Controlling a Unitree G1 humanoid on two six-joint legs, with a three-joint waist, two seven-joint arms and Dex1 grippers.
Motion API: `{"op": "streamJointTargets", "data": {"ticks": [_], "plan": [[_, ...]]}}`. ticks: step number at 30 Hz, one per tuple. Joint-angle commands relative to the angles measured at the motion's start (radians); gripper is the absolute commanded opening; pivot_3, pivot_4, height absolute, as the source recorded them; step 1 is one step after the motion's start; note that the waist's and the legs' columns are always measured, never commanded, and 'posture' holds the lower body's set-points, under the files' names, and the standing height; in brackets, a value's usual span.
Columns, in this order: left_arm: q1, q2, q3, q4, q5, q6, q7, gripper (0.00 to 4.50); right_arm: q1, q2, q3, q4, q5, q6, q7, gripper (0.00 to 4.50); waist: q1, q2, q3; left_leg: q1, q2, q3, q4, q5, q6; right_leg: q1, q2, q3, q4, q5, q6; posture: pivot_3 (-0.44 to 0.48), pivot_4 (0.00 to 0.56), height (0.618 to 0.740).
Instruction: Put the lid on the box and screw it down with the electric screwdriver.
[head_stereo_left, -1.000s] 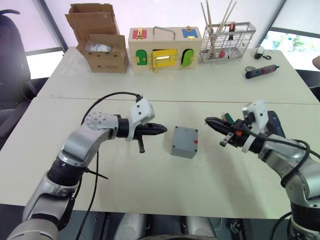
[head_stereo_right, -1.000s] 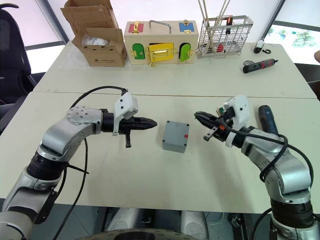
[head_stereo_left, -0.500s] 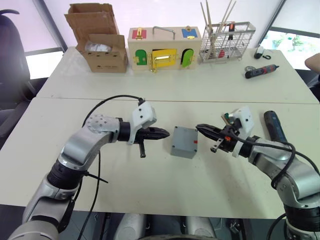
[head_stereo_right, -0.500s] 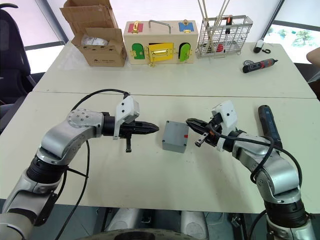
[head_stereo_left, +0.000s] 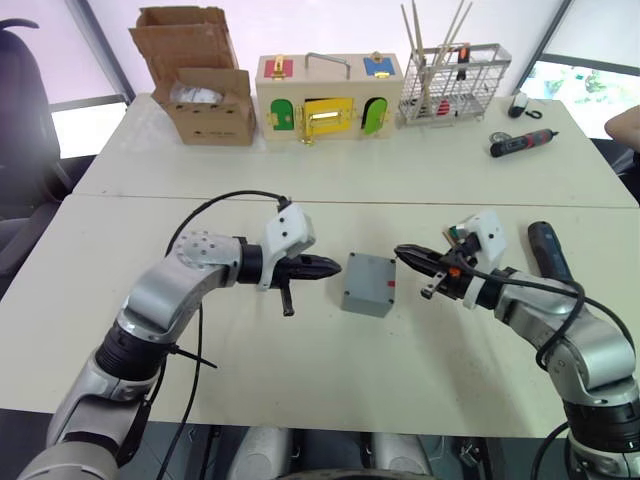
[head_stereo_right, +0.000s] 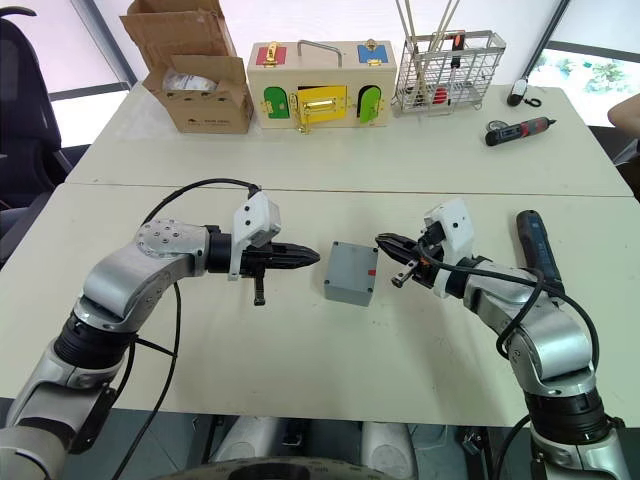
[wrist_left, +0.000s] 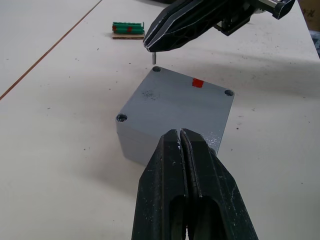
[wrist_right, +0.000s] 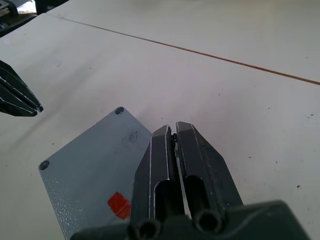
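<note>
From the head camera's left eye, the box (head_stereo_left: 369, 284) sits on the near table (head_stereo_left: 300, 370) between the two arms, with the lid already lying flat on top of it and a small red mark near its right edge. The left gripper (head_stereo_left: 330, 267) points at the box's left side from just beside it, its jaws pressed together. The right gripper (head_stereo_left: 404, 254) reaches in from the other side, its tip just off the box's upper right corner, jaws also together. The electric screwdriver (head_stereo_left: 543, 250) lies on the table to the right of the right arm, well apart from the box. On the far table stand a cardboard box (head_stereo_left: 203, 90), a wooden box with coloured doors (head_stereo_left: 328, 98) and a wire basket (head_stereo_left: 455, 84), with a smaller black-and-red screwdriver (head_stereo_left: 522, 142) lying to the right of them.

In the left wrist view, the left jaws are closed tight, the tip hanging just above the lid's (wrist_left: 175, 102) near edge. Screw holes show at three lid corners. The right gripper (wrist_left: 150, 46) holds a small screw (wrist_left: 154, 57) upright in its tip, just above the far corner hole. A green strip (wrist_left: 128, 28) lies on the table beyond.

In the right wrist view, the right jaws are clamped on the thin screw shank, above the lid's red-marked edge.
</note>
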Motion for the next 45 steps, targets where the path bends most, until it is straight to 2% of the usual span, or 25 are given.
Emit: {"op": "streamJointTargets", "data": {"ticks": [1, 20, 23, 27, 30, 31, 37, 40, 43, 45], "plan": [[-0.004, -0.002, -0.002, -0.029, -0.001, -0.011, 0.003, 0.0, -0.009, 0.007, 0.002, -0.019, 0.0, -0.011, 0.003, 0.08, 0.0, 0.0, 0.0, 0.0, 0.0, 0.0, 0.0, 0.0, 0.0, 0.0, 0.0, 0.0, 0.0, 0.0, 0.0, 0.0, 0.15, 0.694], [-0.008, -0.011, -0.009, -0.015, 0.011, -0.029, 0.005, 0.0, 0.003, -0.014, 0.043, -0.005, -0.048, -0.013, 0.026, 0.08, 0.0, 0.0, 0.0, 0.0, 0.0, 0.0, 0.0, 0.0, 0.0, 0.0, 0.0, 0.0, 0.0, 0.0, 0.0, 0.0, 0.15, 0.694], [-0.011, -0.013, -0.011, -0.013, 0.011, -0.033, 0.007, 0.0, -0.005, -0.016, 0.039, -0.003, -0.053, -0.015, 0.03, 0.96, 0.0, 0.0, 0.0, 0.0, 0.0, 0.0, 0.0, 0.0, 0.0, 0.0, 0.0, 0.0, 0.0, 0.0, 0.0, 0.0, 0.15, 0.694], [-0.015, -0.019, -0.013, -0.006, 0.011, -0.041, 0.005, 0.0, -0.016, -0.027, 0.011, -0.02, -0.039, -0.007, 0.039, 3.04, 0.0, 0.0, 0.0, 0.0, 0.0, 0.0, 0.0, 0.0, 0.0, 0.0, 0.0, 0.0, 0.0, 0.0, 0.0, 0.0, 0.15, 0.694], [-0.025, -0.026, -0.013, 0.013, 0.013, -0.054, -0.003, 0.0, -0.022, -0.049, -0.026, -0.035, -0.028, 0.004, 0.044, 4.31, 0.001, 0.0, 0.0, 0.0, 0.0, 0.0, 0.0, 0.0, 0.0, 0.0, 0.0, 0.0, 0.0, 0.0, 0.0, 0.0, 0.15, 0.694], [-0.031, -0.032, -0.013, 0.023, 0.013, -0.059, -0.004, 0.0, -0.026, -0.062, -0.051, -0.039, -0.02, 0.012, 0.047, 4.47, 0.002, 0.0, 0.0, 0.0, 0.0, 0.0, 0.0, 0.0, 0.0, 0.0, 0.0, 0.0, 0.0, 0.0, 0.0, 0.0, 0.15, 0.694], [-0.063, -0.091, -0.007, 0.07, -0.002, -0.092, -0.007, 0.0, -0.088, -0.148, -0.281, -0.027, 0.136, 0.164, 0.043, 4.47, 0.002, 0.0, 0.0, 0.0, 0.0, 0.0, 0.0, -0.001, 0.001, 0.0, 0.0, 0.0, 0.0, 0.0, 0.0, 0.0, 0.15, 0.694], [-0.09, -0.132, -0.023, 0.083, -0.014, -0.1, -0.025, 0.0, -0.147, -0.256, -0.396, 0.067, 0.169, 0.271, 0.041, 4.47, 0.002, 0.0, 0.0, 0.0, 0.0, 0.0, 0.0, -0.001, 0.001, 0.0, 0.0, 0.0, -0.001, 0.0, 0.0, 0.0, 0.15, 0.694], [-0.108, -0.159, -0.058, 0.097, 0.001, -0.131, -0.054, 0.0, -0.161, -0.405, -0.404, 0.186, 0.127, 0.321, 0.076, 4.47, 0.003, 0.0, 0.0, -0.001, 0.0, 0.0, 0.0, -0.003, 0.005, 0.0, -0.001, 0.0, -0.002, 0.0, 0.0, 0.0, 0.15, 0.694], [-0.121, -0.182, -0.1, 0.111, 0.028, -0.176, -0.077, 0.0, -0.193, -0.513, -0.366, 0.297, 0.105, 0.386, 0.094, 4.47, 0.001, 0.0, 0.0, -0.001, 0.0, 0.001, 0.0, -0.003, 0.005, 0.001, -0.001, 0.0, -0.002, 0.0, 0.0, 0.0, 0.15, 0.694]]}}
